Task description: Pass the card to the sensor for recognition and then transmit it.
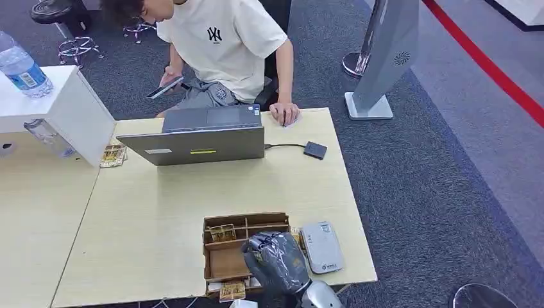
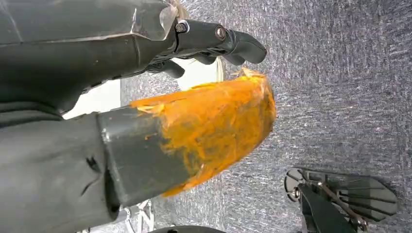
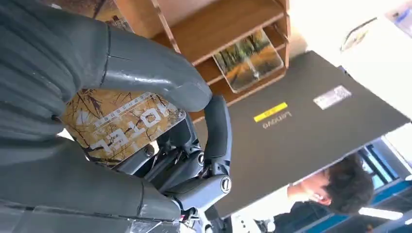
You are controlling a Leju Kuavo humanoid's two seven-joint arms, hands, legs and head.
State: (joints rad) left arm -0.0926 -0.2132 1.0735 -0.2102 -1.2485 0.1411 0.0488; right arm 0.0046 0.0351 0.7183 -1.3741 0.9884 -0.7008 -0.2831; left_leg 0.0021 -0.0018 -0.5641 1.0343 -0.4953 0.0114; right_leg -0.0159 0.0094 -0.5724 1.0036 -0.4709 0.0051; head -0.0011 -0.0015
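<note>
Grey ribbed right hand (image 3: 145, 121) pinches a glossy rectangular card (image 3: 121, 124) above the slotted wooden box (image 1: 224, 253).

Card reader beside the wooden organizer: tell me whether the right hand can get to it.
Probably yes. The right hand, holding a card, hangs over the wooden organizer, with the card reader right alongside and nothing between.

Tan tree-print card (image 3: 121, 127) with white lettering; brown wooden tray (image 1: 224, 260); dark grey laptop (image 1: 202, 144) (yellow sticker); pale wood surface (image 1: 160, 205); blue-grey carpet (image 1: 436, 192).
</note>
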